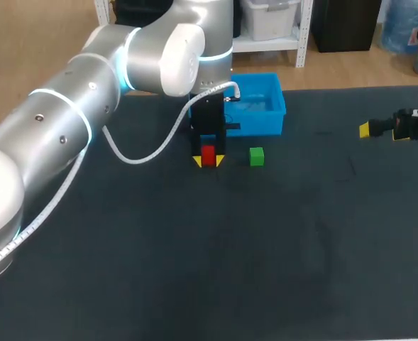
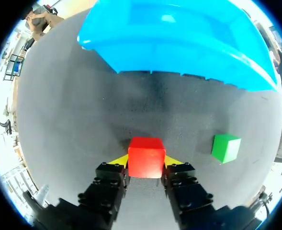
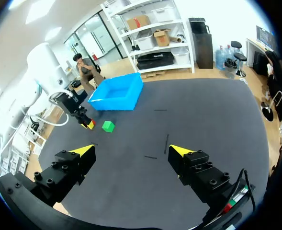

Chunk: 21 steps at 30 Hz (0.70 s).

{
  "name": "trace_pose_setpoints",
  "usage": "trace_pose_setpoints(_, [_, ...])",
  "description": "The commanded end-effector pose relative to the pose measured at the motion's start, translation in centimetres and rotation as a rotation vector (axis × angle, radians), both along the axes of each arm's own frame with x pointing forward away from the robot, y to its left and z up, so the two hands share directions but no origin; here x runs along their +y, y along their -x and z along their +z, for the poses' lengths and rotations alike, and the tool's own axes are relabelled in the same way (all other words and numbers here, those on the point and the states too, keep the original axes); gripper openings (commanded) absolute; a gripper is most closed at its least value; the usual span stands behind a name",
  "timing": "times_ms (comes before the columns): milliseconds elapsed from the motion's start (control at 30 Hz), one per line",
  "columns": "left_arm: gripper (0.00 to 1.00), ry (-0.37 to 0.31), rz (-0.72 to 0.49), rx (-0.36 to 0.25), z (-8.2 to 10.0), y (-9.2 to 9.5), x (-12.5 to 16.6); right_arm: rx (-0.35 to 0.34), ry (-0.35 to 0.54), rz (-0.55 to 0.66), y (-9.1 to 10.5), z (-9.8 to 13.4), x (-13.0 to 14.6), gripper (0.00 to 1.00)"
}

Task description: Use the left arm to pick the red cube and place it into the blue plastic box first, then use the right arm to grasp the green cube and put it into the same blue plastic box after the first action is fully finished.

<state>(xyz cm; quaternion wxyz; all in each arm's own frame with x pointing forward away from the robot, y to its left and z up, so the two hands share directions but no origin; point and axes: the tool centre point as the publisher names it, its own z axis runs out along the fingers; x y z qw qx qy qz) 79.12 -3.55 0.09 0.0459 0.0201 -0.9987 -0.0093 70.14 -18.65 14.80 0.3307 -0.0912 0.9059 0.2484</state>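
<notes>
our left gripper [image 2: 146, 163] clamps the red cube [image 2: 146, 154] from both sides, down at the table [image 2: 78, 124], so we should lift it straight, high enough to clear the near wall of the blue plastic box [image 2: 179, 48] ahead, leaving the green cube [image 2: 225, 147] alone.

The dark table [image 1: 279, 241] carries a blue box [image 1: 260, 106] at its far side. Near it sit a red cube [image 1: 208, 155] and a green cube [image 1: 257, 157], apart.
</notes>
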Motion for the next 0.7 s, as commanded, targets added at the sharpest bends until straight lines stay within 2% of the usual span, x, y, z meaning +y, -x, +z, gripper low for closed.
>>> trace_pose_setpoints(33, [0.00,-0.001,-0.004,0.000,0.8,0.0,0.3,0.000,0.001,-0.001,0.0,0.0,0.0,1.00])
trace_pose_setpoints(700, [0.00,0.014,-0.052,-0.047,4.6,-0.6,0.9,0.000,0.001,-0.001,0.0,0.0,0.0,1.00])
